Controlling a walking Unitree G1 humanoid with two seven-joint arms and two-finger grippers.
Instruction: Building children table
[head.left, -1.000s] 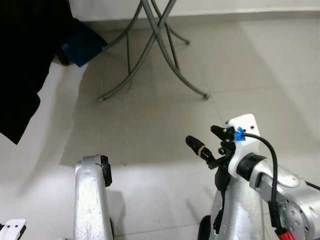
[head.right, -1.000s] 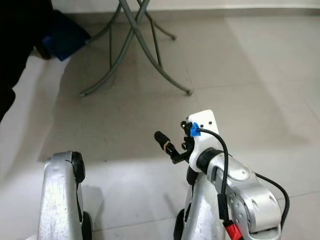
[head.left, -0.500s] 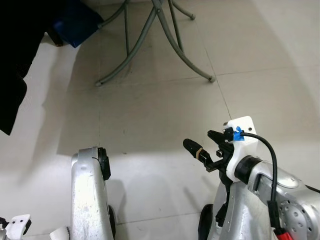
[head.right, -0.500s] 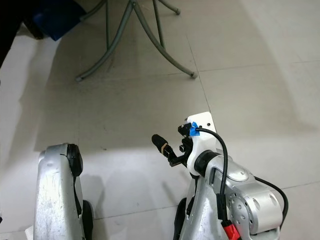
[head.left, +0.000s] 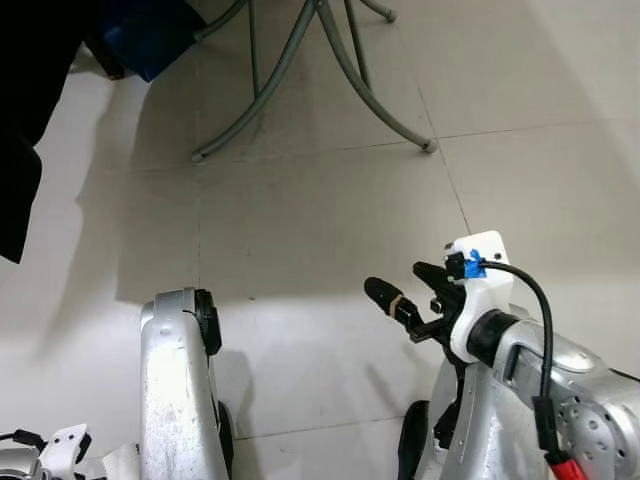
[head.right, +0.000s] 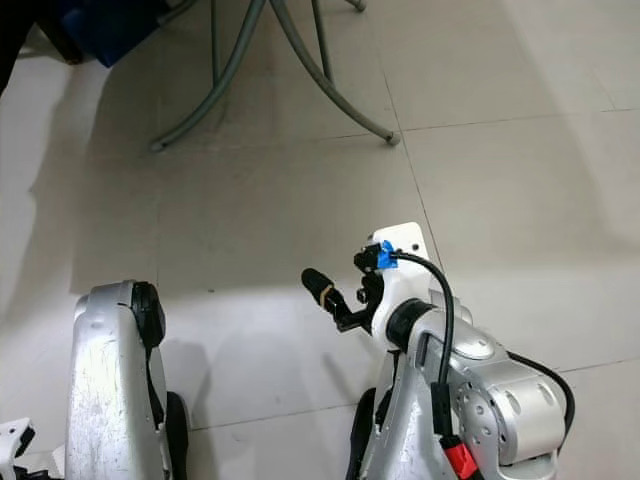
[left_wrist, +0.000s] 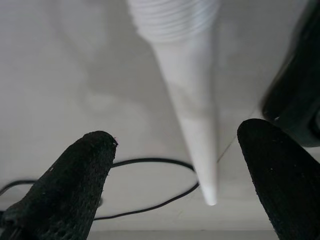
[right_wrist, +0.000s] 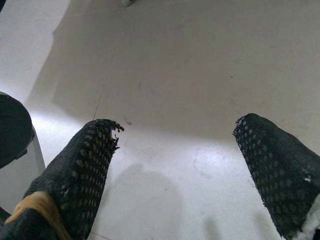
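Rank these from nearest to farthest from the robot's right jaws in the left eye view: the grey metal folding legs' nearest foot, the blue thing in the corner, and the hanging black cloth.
1. Grey metal folding legs: their foot lies straight ahead of the right gripper, slightly to its right.
2. Blue thing: far ahead, well to the left.
3. Black cloth: farthest, at the left edge.

the grey metal legs are cut off by the picture's top edge, so what they carry is hidden. the blue thing and black cloth run out of frame (neither identifiable). the white tapered piece is cropped above its ribbed end.
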